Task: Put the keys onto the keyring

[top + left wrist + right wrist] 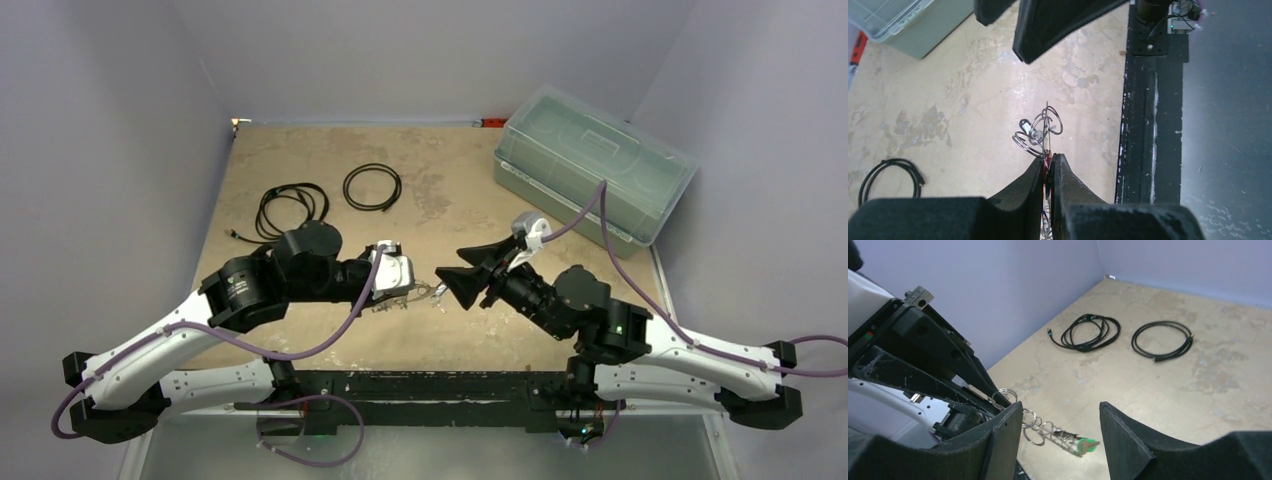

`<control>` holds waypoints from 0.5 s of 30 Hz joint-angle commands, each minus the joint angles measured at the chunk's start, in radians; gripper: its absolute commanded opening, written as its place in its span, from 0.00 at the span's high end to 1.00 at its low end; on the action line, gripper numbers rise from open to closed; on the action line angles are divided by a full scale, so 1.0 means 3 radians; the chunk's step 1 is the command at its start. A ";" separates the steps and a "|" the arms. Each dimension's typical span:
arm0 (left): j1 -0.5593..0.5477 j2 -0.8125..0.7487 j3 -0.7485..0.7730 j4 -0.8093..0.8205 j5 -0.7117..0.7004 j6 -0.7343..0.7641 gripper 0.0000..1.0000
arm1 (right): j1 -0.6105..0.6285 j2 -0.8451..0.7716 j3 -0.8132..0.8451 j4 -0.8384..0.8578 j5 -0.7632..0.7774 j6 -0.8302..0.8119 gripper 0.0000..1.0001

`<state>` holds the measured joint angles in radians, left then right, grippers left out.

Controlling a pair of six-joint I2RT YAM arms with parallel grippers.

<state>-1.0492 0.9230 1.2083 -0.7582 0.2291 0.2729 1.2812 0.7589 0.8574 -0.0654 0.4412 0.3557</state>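
The keyring (1039, 131) looks like a little string of thin, shiny silver wire rings, hooked one to the next like a short chain. A small green key (1087, 445) sits at one end of it. The other end goes into the left gripper (1049, 160). That gripper's two black fingers (1030, 180) are squeezed tight together on the rings. A red bit (1047, 167) peeks out of the slit between them, too small to tell what it is. The string of rings sticks straight out from the tips of the left gripper. So its long way runs the same way the left gripper points, toward the right gripper (1059, 410). In the right wrist view it slopes down from the left gripper, with the green key at the low, far end. The key does not touch the sandy surface (450, 200). The right gripper faces the left gripper, close to its tips. Its fingers (1003, 440) are spread wide apart, let go, and the green key end of the string hangs near the gap between them. Two black cable coils (290, 208) (372, 187) lie flat on the surface beyond the left gripper, farther from the arm bases. A clear box with a lid (590, 170) stands well apart from the left gripper, off at the far right corner
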 commanded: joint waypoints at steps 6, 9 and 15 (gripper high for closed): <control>0.0010 0.0076 0.0293 -0.0089 0.0821 -0.0082 1.00 | 0.0019 -0.0155 -0.0196 0.0067 -0.0719 -0.1478 0.37; 0.0010 0.0149 0.0292 -0.0141 0.1077 -0.0103 1.00 | 0.0023 -0.0057 -0.0147 -0.0058 -0.1050 -0.1645 0.23; 0.0010 0.0257 0.0234 -0.0110 0.1294 -0.0121 1.00 | 0.0026 -0.0192 -0.0124 -0.0170 -0.1360 -0.1928 0.18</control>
<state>-1.0496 0.9882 1.2549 -0.8253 0.5282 0.2489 1.2827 0.7536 0.7986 -0.1070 0.1429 -0.1181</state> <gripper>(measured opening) 0.058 0.813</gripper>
